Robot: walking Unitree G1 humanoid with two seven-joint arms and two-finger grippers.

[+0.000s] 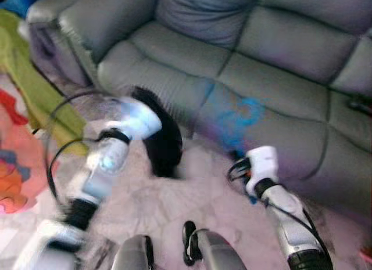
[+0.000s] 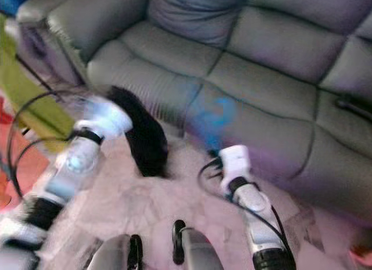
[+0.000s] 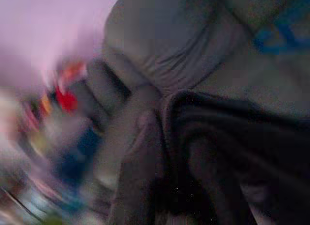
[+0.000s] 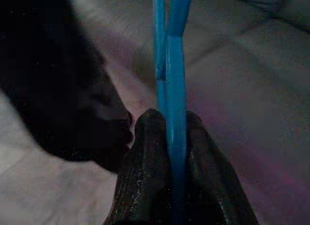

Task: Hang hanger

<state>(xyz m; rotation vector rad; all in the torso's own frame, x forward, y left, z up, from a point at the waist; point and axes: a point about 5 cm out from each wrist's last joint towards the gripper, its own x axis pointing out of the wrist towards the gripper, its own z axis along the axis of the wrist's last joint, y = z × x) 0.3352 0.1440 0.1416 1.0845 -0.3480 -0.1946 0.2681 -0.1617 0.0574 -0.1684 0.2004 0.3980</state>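
The right gripper (image 4: 169, 138) has its two black fingers (image 4: 140, 167) pressed together on a blue hanger (image 4: 170, 65), pinching its thin plastic between them; the right wrist view shows this sharply, the hanger running straight up out of the grip and past the picture's edge, so its full shape is cut off. In the head views the hanger (image 1: 241, 116) is only a blue smear (motion blur) over the front of the grey sofa (image 1: 279, 55), just above the right wrist. The left gripper (image 1: 160, 136) reaches toward the sofa's front edge and is lost against a black cloth (image 1: 163, 145) that hangs by it; whether its fingers are spread or closed cannot be told. The left wrist view is dark and smeared, with dark folds (image 3: 223, 157) across the near part and the sofa's cushions (image 3: 169, 51) beyond. A yellow-green cloth (image 1: 29, 78) and red fabric (image 1: 17, 165) lie blurred on the robot's left. The floor (image 1: 192, 194) is pale.
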